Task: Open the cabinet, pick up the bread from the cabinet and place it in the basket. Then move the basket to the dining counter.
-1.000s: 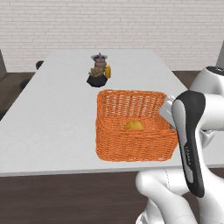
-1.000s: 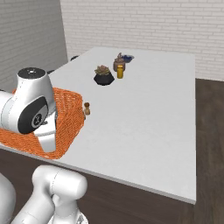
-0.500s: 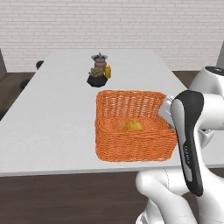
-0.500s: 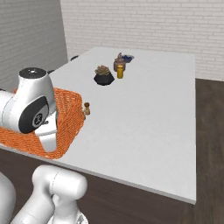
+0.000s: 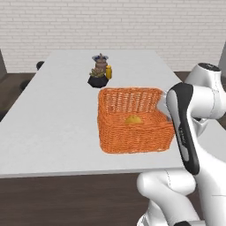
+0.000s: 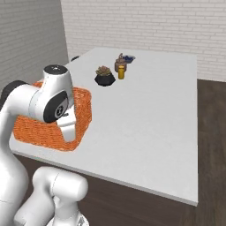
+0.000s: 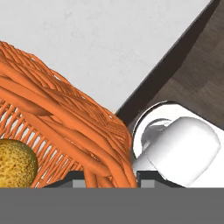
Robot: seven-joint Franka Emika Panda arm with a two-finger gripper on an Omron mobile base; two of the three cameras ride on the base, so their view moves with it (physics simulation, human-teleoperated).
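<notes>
The basket (image 5: pixel 132 121) is a square, deep tub of bright orange wicker, open at the top, its walls woven of thick strands with small gaps between them. It stands on the white surface (image 5: pixel 57 114) close to the near edge, at about 5 o'clock from the middle of the tabletop in the left base view. In the right base view the basket (image 6: pixel 81 110) sits at 9 o'clock, partly behind the white arm.

Inside it, on the floor of the basket near the middle, lies the bread (image 5: pixel 133 119), a small round golden-orange bun with a rough, speckled crust, far smaller than the basket. In the hand view the bread (image 7: pixel 15 162) sits at 8 o'clock, seen over the rim.

The tool (image 7: pixel 109 177) is closed on the basket's right wall: the thick orange rim strands run down between its two dark tips at 6 o'clock in the hand view.

Farther along the surface, at 11 o'clock from the basket, stand a black pot with a plant (image 5: pixel 97 79), a yellow bottle (image 5: pixel 108 72) and a brown jar (image 5: pixel 100 61), grouped close together.
</notes>
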